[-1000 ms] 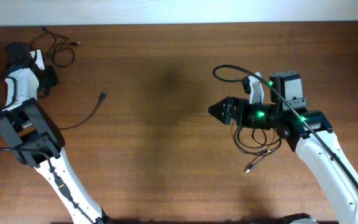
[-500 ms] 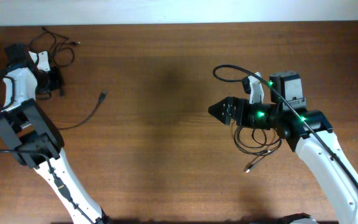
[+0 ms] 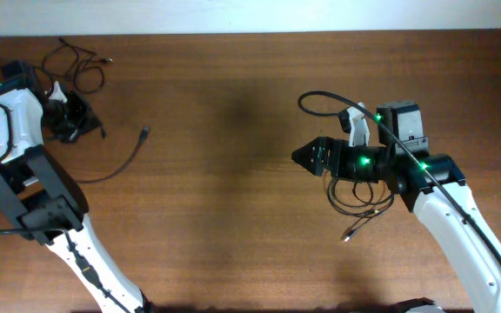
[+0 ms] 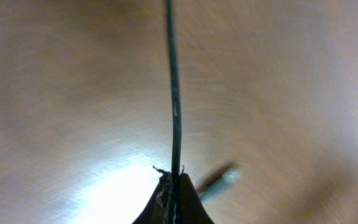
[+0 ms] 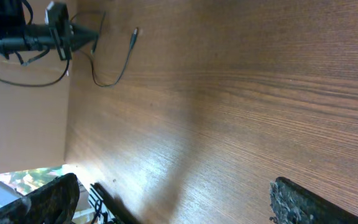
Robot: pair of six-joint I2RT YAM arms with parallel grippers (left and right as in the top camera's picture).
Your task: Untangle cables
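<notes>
We see the left tool (image 4: 174, 188) closed tight on a thin black cable (image 4: 174, 93) at the far left of the tabletop (image 3: 233, 217), while the right tool (image 3: 307, 155) stands wide open and empty, a coiled cable (image 3: 359, 198) lying under its arm.

Thin black cables (image 3: 78, 63) in a loose looped tangle near the far left corner of the surface (image 3: 233, 174), one long strand (image 3: 134, 155) pinched in the closed jaws of the left gripper (image 4: 174, 186), curving to a small plug (image 3: 144, 133), another coil (image 3: 361, 198) well apart on the right, its plug end (image 3: 348, 234) trailing out
</notes>
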